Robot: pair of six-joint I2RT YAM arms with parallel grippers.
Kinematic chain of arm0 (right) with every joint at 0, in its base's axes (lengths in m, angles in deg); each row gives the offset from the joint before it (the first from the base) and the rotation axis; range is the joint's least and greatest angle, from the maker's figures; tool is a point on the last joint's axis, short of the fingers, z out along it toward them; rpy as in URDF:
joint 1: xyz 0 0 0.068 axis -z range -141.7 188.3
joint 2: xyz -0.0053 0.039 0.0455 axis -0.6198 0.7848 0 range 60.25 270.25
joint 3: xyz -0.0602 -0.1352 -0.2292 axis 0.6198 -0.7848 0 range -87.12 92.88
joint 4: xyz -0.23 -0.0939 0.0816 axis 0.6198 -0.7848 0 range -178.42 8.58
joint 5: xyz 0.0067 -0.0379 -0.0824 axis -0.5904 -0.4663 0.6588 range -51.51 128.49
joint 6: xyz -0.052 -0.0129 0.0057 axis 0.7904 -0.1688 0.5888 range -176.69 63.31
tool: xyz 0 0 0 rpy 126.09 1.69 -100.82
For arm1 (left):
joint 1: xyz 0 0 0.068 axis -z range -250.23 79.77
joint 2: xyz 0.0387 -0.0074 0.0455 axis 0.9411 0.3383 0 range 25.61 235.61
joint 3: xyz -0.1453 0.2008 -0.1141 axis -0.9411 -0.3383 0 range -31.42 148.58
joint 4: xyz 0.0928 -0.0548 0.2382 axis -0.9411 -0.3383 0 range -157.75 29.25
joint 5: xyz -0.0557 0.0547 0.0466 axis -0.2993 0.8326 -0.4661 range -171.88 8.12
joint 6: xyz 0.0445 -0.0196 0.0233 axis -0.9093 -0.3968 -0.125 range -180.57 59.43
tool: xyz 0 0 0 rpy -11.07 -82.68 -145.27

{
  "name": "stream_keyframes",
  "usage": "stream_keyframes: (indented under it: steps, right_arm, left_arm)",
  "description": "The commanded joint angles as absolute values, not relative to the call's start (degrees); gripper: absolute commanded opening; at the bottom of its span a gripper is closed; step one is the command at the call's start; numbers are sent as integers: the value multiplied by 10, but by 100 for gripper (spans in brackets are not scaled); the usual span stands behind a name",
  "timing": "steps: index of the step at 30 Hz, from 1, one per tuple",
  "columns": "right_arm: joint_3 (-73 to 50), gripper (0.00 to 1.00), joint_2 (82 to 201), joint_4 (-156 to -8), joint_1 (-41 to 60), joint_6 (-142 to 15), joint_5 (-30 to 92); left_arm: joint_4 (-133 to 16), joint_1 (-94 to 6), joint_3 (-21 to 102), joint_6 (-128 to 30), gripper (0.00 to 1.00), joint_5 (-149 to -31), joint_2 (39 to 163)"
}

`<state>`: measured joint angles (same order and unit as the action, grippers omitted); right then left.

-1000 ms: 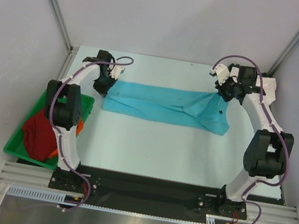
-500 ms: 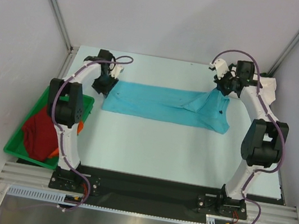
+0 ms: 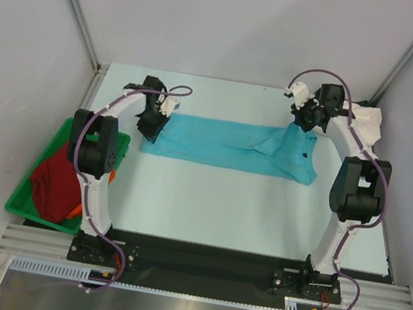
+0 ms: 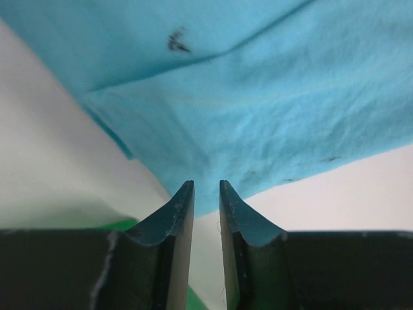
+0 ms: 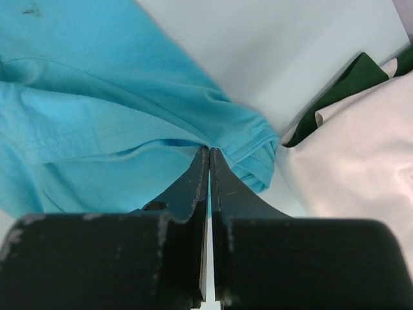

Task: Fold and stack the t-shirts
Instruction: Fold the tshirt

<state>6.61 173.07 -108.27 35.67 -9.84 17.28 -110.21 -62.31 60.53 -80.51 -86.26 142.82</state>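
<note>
The turquoise shirt (image 3: 224, 144) lies spread in a long band across the far half of the table (image 3: 222, 205), with its right end wider and creased. The left gripper (image 3: 152, 127) sits at the band's left end. In the left wrist view its fingers (image 4: 174, 219) stand a little apart, released, with nothing pinched between them, and the shirt's edge (image 4: 258, 97) lies flat just past the tips. A small dark mark (image 4: 175, 42) shows on the cloth farther off. The right gripper (image 3: 303, 125) is at the shirt's far right corner. Its jaws are pressed almost together, clenched on a gathered fold of the turquoise cloth (image 5: 97, 97) near a stitched hem. Just beside that fold lies a white shirt (image 5: 361, 161) with a dark green strip (image 5: 358, 74) at its edge. A green bin (image 3: 23, 193) at the table's left holds a dark red shirt (image 3: 57, 182) and an orange one (image 3: 111, 175).
</note>
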Motion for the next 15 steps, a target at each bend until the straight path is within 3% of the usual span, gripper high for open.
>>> stream_keyframes:
  steps: [1,15]
  right_arm:
    - [101,0,1751,-1054,354,-106,178]
    - [180,0,1846,-1045,365,-103,199]
  left_arm:
    - [-1098,-623,576,-802,26,-880,1423]
    - [-1083,-626,549,-798,20,-853,1434]
